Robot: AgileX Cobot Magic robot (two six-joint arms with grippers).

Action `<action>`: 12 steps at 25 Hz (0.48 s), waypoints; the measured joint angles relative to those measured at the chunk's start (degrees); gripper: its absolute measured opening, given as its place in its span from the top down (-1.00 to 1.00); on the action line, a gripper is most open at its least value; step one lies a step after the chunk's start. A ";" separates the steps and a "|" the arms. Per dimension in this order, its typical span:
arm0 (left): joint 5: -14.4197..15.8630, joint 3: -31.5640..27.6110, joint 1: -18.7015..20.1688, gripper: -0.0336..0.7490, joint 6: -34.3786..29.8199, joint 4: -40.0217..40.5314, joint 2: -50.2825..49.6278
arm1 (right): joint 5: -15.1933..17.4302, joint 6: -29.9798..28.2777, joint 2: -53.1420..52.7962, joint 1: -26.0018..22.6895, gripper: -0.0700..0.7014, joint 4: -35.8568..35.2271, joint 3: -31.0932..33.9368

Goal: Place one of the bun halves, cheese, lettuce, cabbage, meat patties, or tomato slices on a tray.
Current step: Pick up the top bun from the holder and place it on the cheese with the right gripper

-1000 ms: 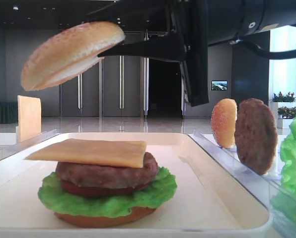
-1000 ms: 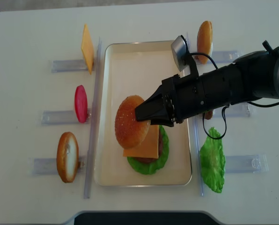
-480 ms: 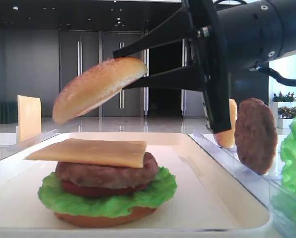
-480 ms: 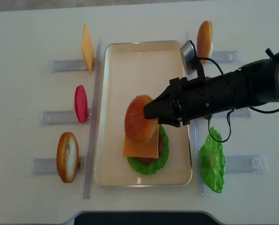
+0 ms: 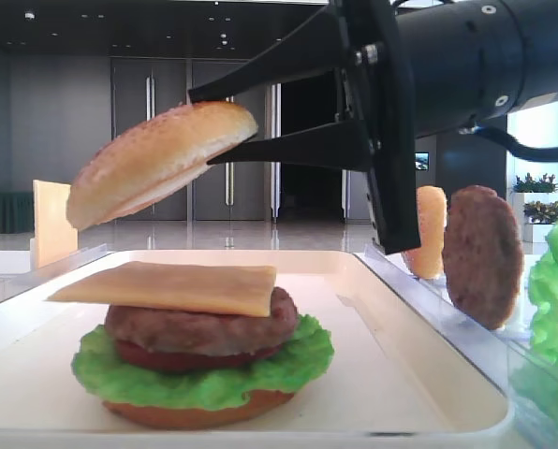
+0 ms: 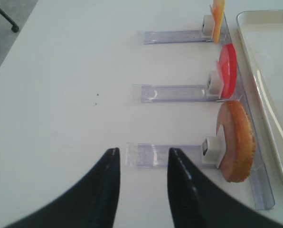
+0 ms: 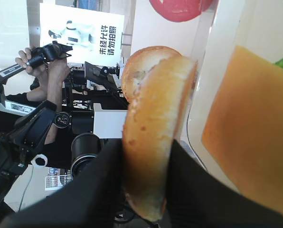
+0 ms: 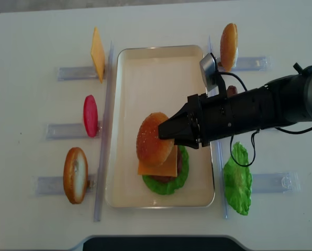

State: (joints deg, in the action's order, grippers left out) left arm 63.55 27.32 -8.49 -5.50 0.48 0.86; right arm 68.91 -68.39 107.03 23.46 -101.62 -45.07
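One top bun point(image 8: 154, 139) pinched by R gripper point(image 8: 169, 133), above cheese point(image 8: 159, 164).

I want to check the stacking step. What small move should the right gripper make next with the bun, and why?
Probably lower it while levelling it. The right gripper holds the top bun tilted, its free edge drooping, clear above the cheese. From overhead the top bun sits up and left of the stack's middle, so a slight shift toward the lettuce may help.

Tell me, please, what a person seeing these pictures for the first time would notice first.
First, the top bun, tilted in the air and pinched by the right gripper above the cheese of a half-built burger. The burger stands on the cream tray. Spare pieces stand upright in clear racks on both sides.
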 joint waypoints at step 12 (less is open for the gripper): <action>0.00 0.00 0.00 0.24 0.00 0.00 0.00 | 0.06 -0.85 0.04 0.12 0.22 -0.12 1.61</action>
State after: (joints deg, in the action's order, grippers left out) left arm 63.55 27.32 -8.49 -5.50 0.48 0.86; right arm 68.97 -69.24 107.08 23.58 -101.74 -43.46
